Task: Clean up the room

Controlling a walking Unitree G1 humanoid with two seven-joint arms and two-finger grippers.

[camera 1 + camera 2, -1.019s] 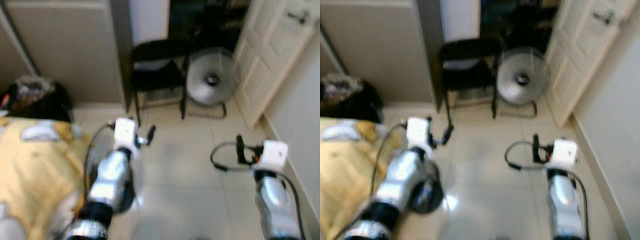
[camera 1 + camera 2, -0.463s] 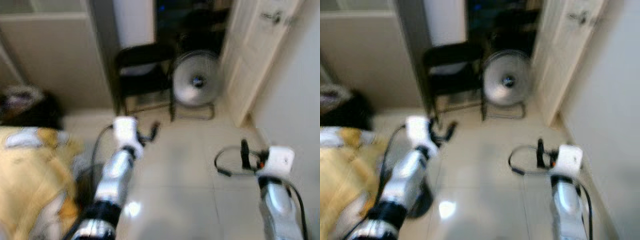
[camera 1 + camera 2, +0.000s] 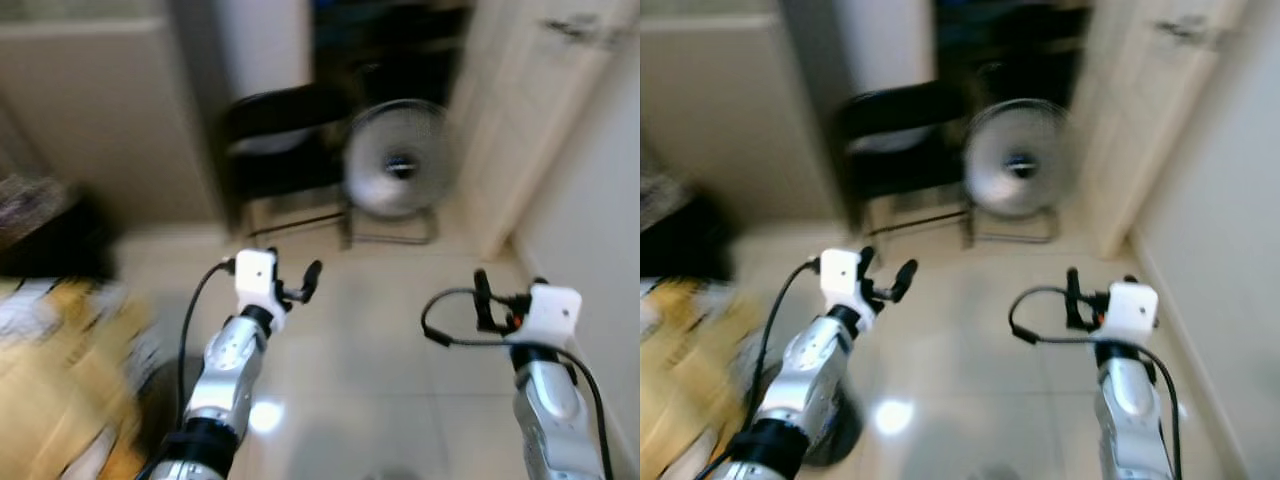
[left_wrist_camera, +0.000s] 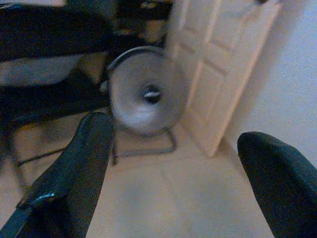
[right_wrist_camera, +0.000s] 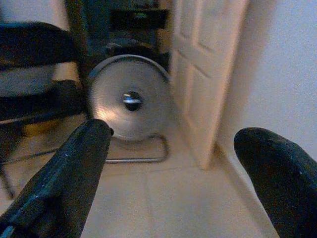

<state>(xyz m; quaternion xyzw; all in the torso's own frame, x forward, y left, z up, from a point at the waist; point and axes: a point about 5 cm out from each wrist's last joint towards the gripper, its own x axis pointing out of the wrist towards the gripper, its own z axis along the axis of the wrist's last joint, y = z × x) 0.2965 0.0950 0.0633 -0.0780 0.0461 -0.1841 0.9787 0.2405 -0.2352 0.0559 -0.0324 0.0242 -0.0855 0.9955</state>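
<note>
The picture is blurred from motion. My left gripper (image 3: 296, 272) is held out over the pale tiled floor (image 3: 370, 340), open and holding nothing. My right gripper (image 3: 503, 292) is also raised over the floor near the right wall, open and empty. Both wrist views look between the black fingers (image 4: 74, 173) at a round silver fan (image 4: 147, 94) standing on the floor ahead. Yellow bedding (image 3: 60, 380) lies at the left edge, beside my left arm. A dark round thing (image 3: 835, 435) sits on the floor under my left forearm.
A black folding chair (image 3: 275, 150) stands beside the fan (image 3: 400, 165), in front of a dark opening. A white panelled door (image 3: 545, 100) stands ajar on the right, next to a white wall (image 3: 1230, 230). A beige cabinet front (image 3: 90, 110) and a dark heap (image 3: 45, 225) are at the left.
The whole picture has shifted and blurred, so the camera has moved. Both arms keep roughly the same raised pose with fingers apart; the left gripper sits slightly further back.
</note>
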